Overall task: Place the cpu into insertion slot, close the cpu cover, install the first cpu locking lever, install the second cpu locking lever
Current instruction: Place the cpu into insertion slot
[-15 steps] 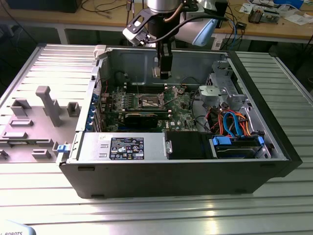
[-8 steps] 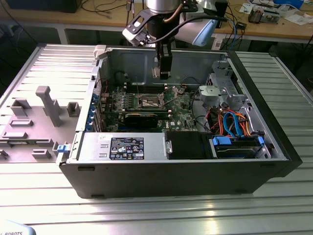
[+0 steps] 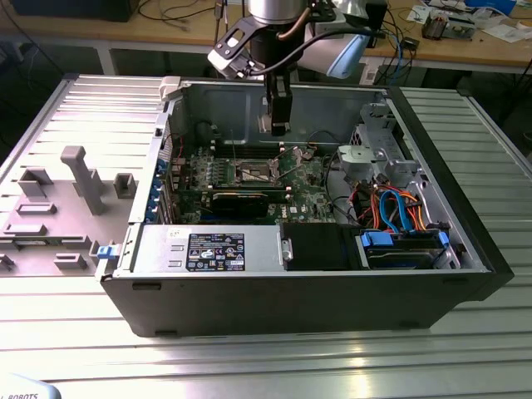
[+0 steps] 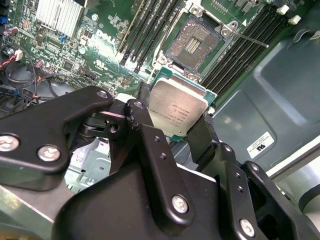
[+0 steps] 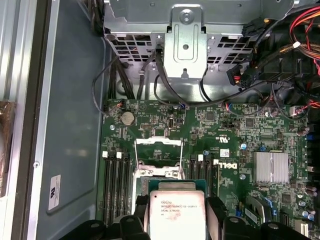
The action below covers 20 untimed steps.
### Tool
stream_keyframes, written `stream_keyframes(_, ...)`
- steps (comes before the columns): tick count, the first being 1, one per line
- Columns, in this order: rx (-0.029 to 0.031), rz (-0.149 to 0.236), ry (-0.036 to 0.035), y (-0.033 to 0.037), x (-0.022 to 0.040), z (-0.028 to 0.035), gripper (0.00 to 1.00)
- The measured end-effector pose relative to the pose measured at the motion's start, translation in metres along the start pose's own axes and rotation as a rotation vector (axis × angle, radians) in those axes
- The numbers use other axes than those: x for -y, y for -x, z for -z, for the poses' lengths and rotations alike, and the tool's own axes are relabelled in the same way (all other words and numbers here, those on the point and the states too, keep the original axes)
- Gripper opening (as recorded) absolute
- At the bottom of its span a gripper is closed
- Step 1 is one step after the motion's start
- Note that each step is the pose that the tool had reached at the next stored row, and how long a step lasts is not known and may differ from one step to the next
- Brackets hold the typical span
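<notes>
Above the board [image 4: 100, 35], near the slot [image 4: 192, 42] — gripper [image 4: 170, 126] clamped on the cpu [image 4: 177, 107] by two opposite edges, metal top up, presumably so its underside meets the open slot squarely.

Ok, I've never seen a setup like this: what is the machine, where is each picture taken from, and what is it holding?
It is one robot arm reaching down into an open computer case that lies on a ribbed metal table. The exterior view comes from a camera off the arm, seeing the whole scene. Both wrist views come from cameras riding on the arm, looking past its black jaws at the green circuit board. The jaws are shut on the cpu, a small silver square chip. It is not yet in the insertion slot, the uncovered square socket on that board.
</notes>
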<state>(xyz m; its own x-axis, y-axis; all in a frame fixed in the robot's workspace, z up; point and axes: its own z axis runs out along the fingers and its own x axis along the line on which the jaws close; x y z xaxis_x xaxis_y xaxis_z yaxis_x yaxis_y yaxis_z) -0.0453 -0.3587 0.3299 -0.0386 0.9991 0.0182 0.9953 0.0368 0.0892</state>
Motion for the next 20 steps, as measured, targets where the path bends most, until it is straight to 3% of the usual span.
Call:
stream_keyframes(1, -0.0002, 0.0, 0.0001, 0.0, 0.0001, -0.0012, 0.54)
stream_keyframes(4, -0.0003, 0.0, 0.0002, 0.0002, 0.0018, -0.0125, 0.54)
stream_keyframes(10, -0.0001, 0.0, 0.0001, -0.0013, 0.0045, -0.0177, 0.54)
stream_keyframes(14, -0.0003, 0.0, 0.0002, -0.0059, 0.0097, -0.0224, 0.54)
stream_keyframes(20, -0.0004, 0.0, -0.0008, -0.0133, 0.0104, -0.0285, 0.54)
